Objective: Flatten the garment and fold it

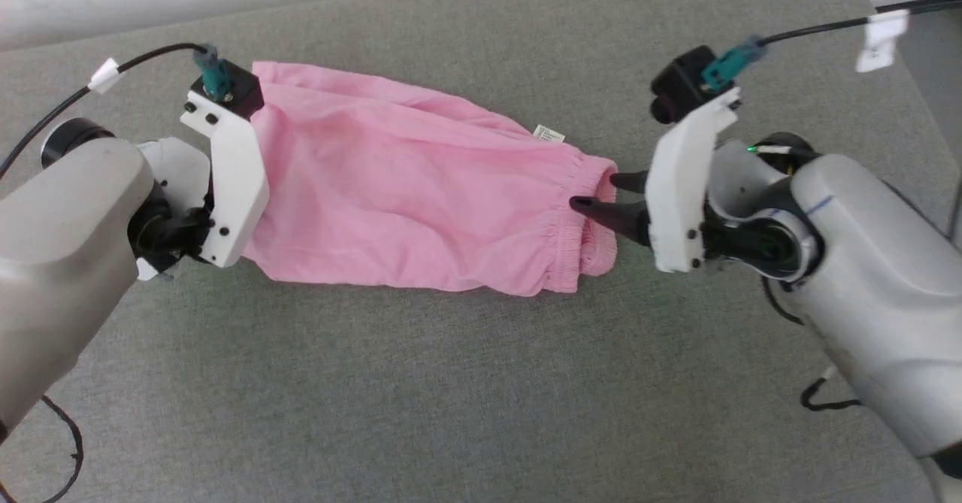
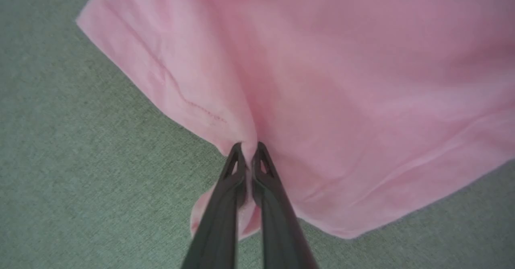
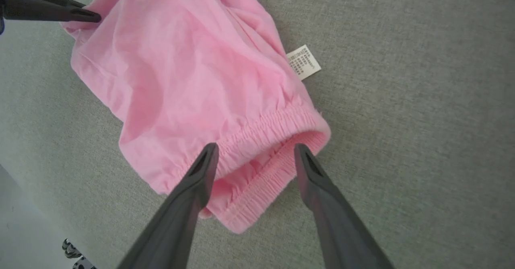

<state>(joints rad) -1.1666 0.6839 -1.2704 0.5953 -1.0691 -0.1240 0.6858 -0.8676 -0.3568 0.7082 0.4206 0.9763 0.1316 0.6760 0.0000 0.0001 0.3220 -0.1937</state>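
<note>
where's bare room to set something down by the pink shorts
The wide grey surface between garment and robot, flanked by both arms, is bare; so is the band beyond it. Crowded at the garment's ends: left gripper, jaws shut on the hem; right gripper, jaws open at the waistband.

No text can be read with certainty. A small white label (image 3: pixel 304 62) at the edge of the pink garment (image 3: pixel 193 80), right of centre in the upper part of the right wrist view, carries several rows of tiny dark print, too small to make out.
</note>
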